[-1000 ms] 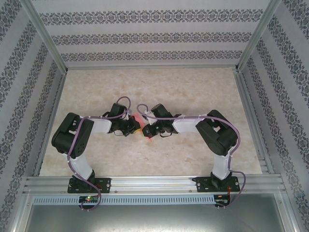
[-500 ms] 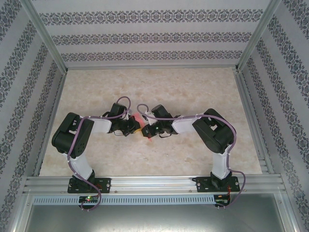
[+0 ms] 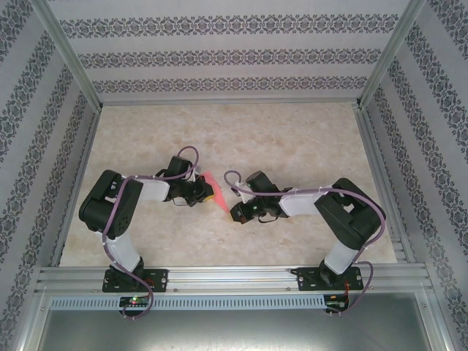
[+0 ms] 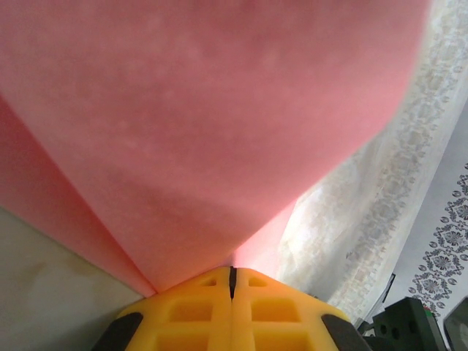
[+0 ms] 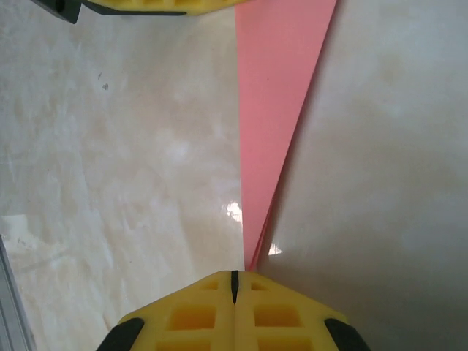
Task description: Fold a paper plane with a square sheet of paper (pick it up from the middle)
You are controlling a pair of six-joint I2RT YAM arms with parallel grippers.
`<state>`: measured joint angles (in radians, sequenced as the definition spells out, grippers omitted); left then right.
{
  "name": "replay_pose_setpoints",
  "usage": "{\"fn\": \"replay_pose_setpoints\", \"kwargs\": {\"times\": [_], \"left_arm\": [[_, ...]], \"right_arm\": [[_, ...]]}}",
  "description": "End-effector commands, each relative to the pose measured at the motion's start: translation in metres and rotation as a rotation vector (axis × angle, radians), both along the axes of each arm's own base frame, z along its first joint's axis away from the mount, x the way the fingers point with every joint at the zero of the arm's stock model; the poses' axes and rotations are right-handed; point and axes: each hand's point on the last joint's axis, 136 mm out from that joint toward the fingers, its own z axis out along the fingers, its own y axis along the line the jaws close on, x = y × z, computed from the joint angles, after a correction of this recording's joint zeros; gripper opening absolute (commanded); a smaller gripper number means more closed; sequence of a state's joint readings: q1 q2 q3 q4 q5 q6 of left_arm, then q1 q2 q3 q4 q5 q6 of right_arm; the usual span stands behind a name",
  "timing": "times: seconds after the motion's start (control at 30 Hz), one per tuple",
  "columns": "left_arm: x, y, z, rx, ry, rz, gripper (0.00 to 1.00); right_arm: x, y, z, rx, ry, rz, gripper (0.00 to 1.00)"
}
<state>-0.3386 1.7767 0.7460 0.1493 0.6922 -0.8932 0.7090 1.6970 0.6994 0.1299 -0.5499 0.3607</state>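
Over the table point(image 3: 292, 139), the left claw point(image 4: 232, 281) pinches the pink paper plane point(image 4: 205, 131) at its broad end. The right claw point(image 5: 234, 285), closed, sits at its tip. Folding appears nearly finished, with some creasing likely remaining.

paper plane point(image 3: 217, 200) between left tool point(image 3: 208, 195) and right tool point(image 3: 236, 213)

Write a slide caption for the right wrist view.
Closed right end effector meets the pointed tip of the folded pink paper; left end effector holds its far end.
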Motion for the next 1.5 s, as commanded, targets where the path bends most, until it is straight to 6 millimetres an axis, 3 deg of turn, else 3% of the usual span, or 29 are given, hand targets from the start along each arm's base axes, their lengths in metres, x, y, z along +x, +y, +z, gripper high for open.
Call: {"fn": "replay_pose_setpoints", "kwargs": {"times": [0.0,0.1,0.23,0.4,0.57,0.73,0.83,1.07,1.47], "left_arm": [[-0.022,0.028,-0.046,0.156,0.128,0.044,0.00],[-0.021,0.026,-0.043,0.147,0.124,0.039,0.00],[-0.021,0.025,-0.041,0.140,0.118,0.033,0.00],[-0.018,0.022,-0.035,0.136,0.103,0.018,0.00],[-0.005,0.016,-0.016,0.124,0.013,-0.037,0.01],[0.013,0.012,0.013,0.133,-0.127,-0.093,0.19],[0.020,0.011,0.021,0.146,-0.176,-0.113,0.24],[0.032,0.015,0.014,0.181,-0.183,-0.118,0.24],[0.031,0.034,-0.012,0.222,-0.119,-0.067,0.19]], "right_arm": [[0.020,0.014,0.031,0.036,-0.080,-0.003,0.00],[0.039,0.028,0.037,0.053,-0.108,-0.023,0.00],[0.053,0.040,0.021,0.037,-0.082,-0.040,0.00],[0.055,0.042,0.000,0.007,-0.041,-0.035,0.00],[0.046,0.028,-0.021,-0.072,-0.001,-0.033,0.00],[0.039,0.012,-0.043,-0.187,0.024,-0.026,0.00],[0.038,0.010,-0.047,-0.206,0.034,-0.023,0.00],[0.036,0.009,-0.050,-0.224,0.047,-0.021,0.00],[0.030,0.000,-0.060,-0.270,0.079,-0.023,0.00]]}}
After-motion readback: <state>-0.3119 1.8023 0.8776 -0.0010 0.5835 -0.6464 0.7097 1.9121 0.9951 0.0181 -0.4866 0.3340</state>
